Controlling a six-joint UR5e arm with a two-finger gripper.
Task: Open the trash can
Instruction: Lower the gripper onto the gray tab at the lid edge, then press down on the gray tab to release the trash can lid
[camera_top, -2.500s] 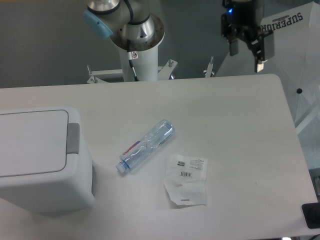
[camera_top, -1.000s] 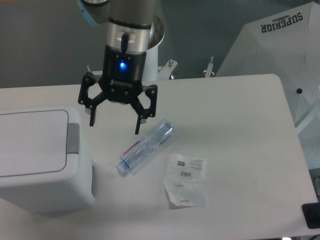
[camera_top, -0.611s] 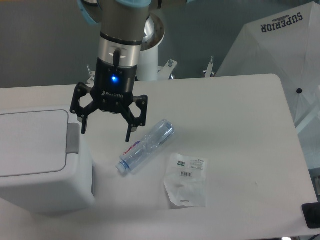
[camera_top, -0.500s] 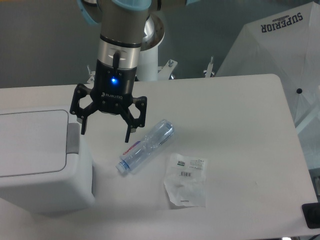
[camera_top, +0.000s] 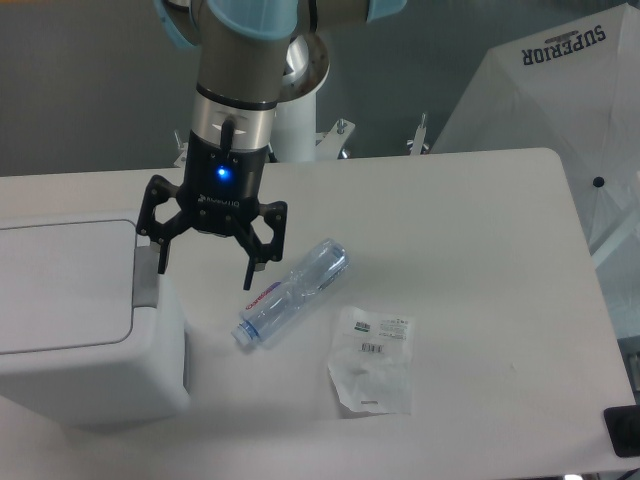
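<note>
The gripper (camera_top: 206, 268) hangs from the arm (camera_top: 238, 90) with its two black fingers spread wide and nothing between them. A blue light glows on its body. One finger (camera_top: 161, 252) points down over the grey push tab (camera_top: 147, 282) of the trash can (camera_top: 80, 320); whether it touches the tab cannot be told from this view. The other finger (camera_top: 251, 271) hangs beside the trash can, over the bare table (camera_top: 470, 250), just short of the bottle (camera_top: 292, 292).

The trash can is a large white box with rounded corners. It stands on the table at the near left, below and to the left of the gripper, and the frame edge cuts it off. Its flat lid (camera_top: 62, 288) lies closed, with the grey tab on the side facing the gripper.

The clear plastic bottle lies on its side to the right of the trash can, apart from it, its cap end pointing toward the can's lower corner. Farther right of the bottle, a crumpled clear wrapper (camera_top: 374, 362) with printed labels lies flat on the table. Well beyond the trash can, at the far side of the table, the arm's white pedestal (camera_top: 294, 128) rises.
</note>
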